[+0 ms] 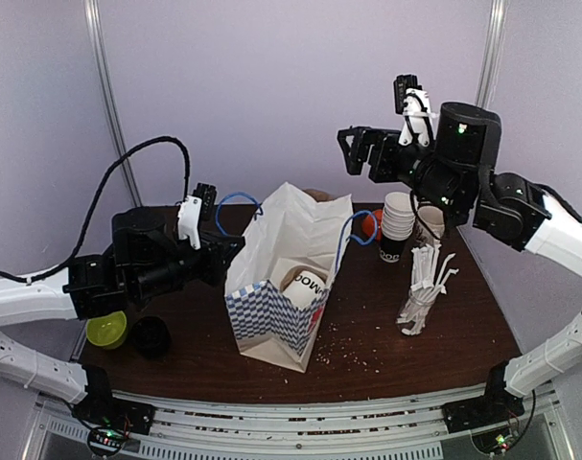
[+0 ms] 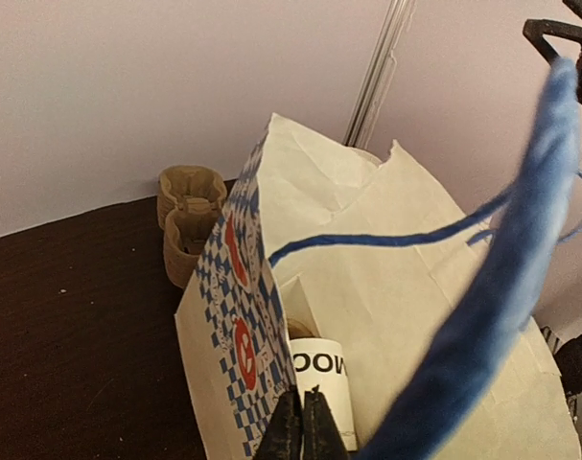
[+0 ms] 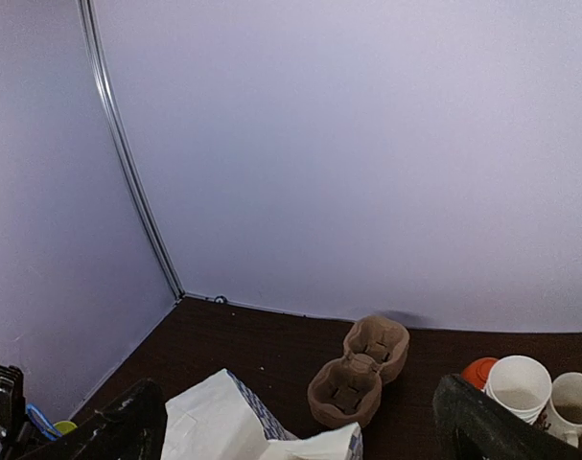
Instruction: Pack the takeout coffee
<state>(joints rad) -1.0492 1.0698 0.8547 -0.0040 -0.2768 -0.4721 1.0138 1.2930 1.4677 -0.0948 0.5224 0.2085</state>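
Note:
A blue-and-white checked paper bag [image 1: 271, 311] stands open mid-table. Inside it sits a white paper cup [image 1: 307, 285] with black lettering, seen in the left wrist view as the cup [image 2: 321, 376] with its top mostly behind a paper fold. My left gripper [image 1: 231, 251] is shut on the bag's left rim [image 2: 271, 383], and the bag's blue handle [image 2: 501, 287] loops past it. The brown two-hole carrier tray [image 3: 360, 369] stands empty behind the bag [image 3: 223, 422]. My right gripper [image 1: 352, 151] hangs open high above the bag's right side, holding nothing.
A stack of white cups [image 1: 397, 222] and an orange lid [image 1: 370, 225] stand at the back right. A glass of wrapped straws [image 1: 421, 297] is on the right. A green lid [image 1: 106, 329] and a dark round piece [image 1: 151, 336] lie front left. Crumbs dot the table.

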